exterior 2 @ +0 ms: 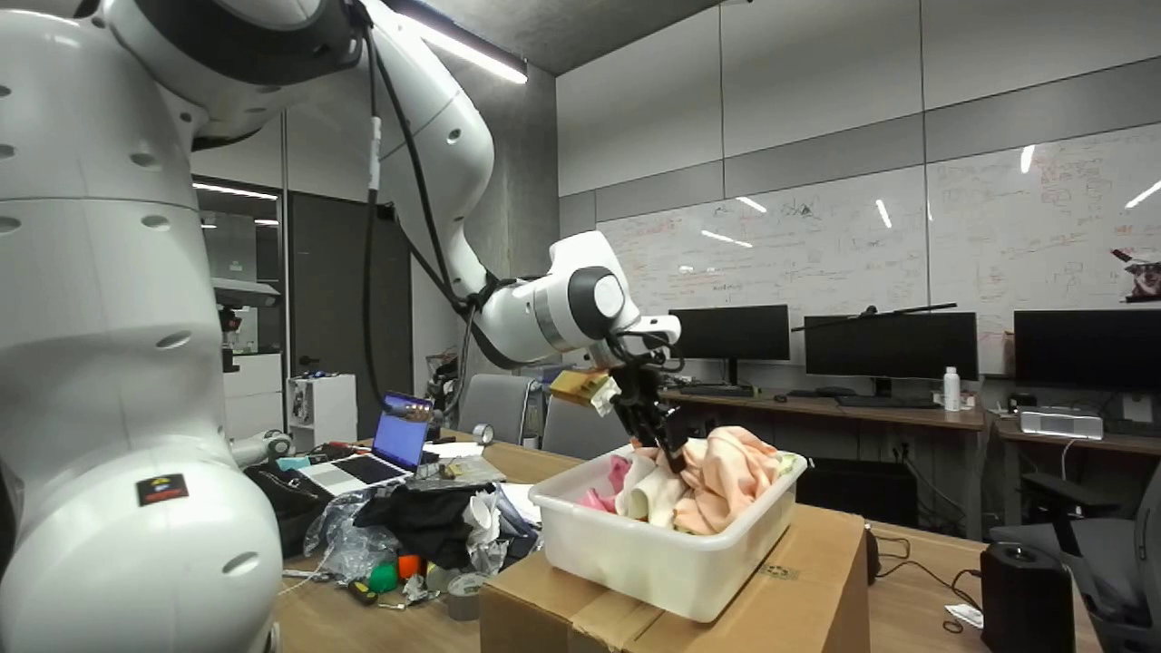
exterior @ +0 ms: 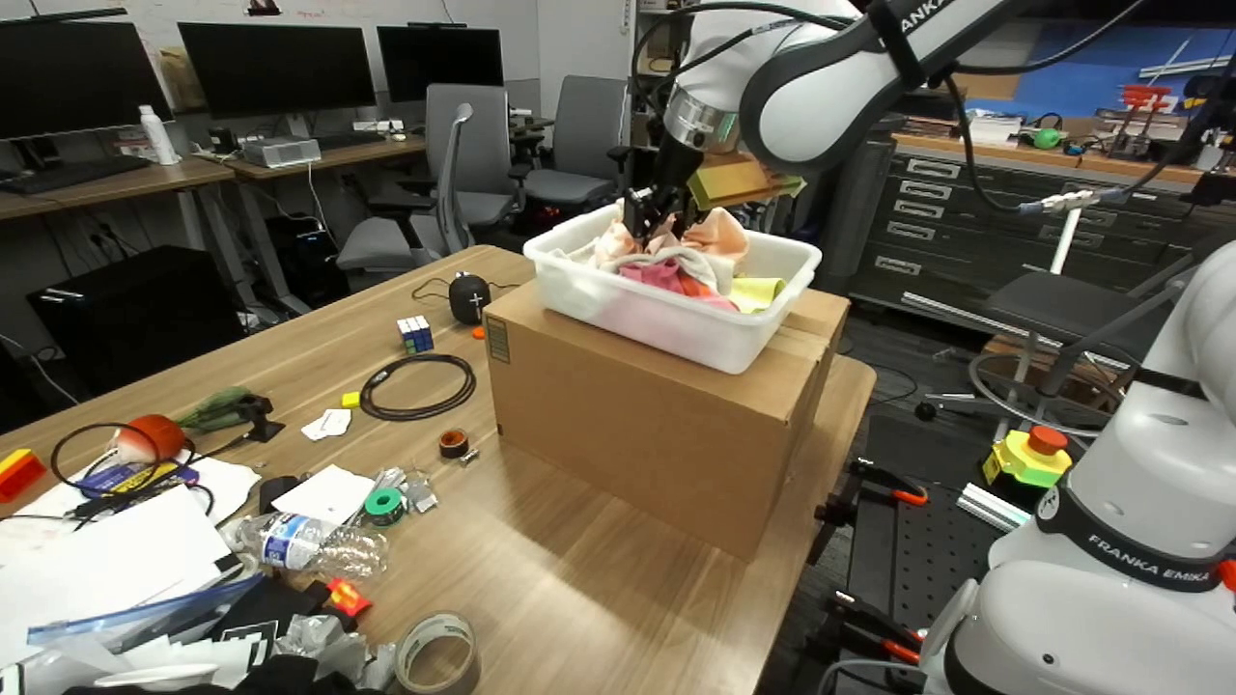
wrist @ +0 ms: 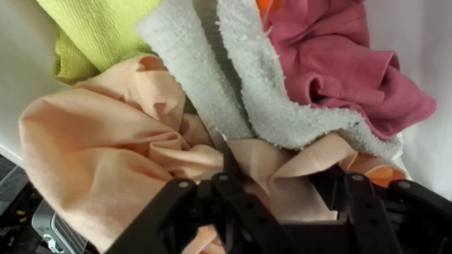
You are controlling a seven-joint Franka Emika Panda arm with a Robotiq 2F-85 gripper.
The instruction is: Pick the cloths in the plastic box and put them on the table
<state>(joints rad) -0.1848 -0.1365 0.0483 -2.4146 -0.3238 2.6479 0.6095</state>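
Observation:
The white plastic box [exterior: 666,328] holds several crumpled cloths, and its wall also shows in an exterior view [exterior 2: 635,567]. A peach cloth [wrist: 95,148] bulges at the left of the wrist view. A whitish terry cloth [wrist: 261,88] lies folded beside a pink cloth [wrist: 335,67] and a yellow-green cloth [wrist: 109,28]. A bit of orange cloth [wrist: 272,5] shows at the top. My gripper [wrist: 279,169] points down into the box among the cloths. Its fingers are apart, with peach fabric lying between them. The fingertips are partly hidden by cloth.
The plastic box stands on a cardboard box [exterior: 628,415] on the wooden table [exterior: 599,589]. A coiled cable [exterior: 417,386], a puzzle cube [exterior: 415,334], a plastic bottle [exterior: 309,545], a tape roll [exterior: 439,652] and papers lie on the table. A black speaker [exterior 2: 1027,589] stands there too.

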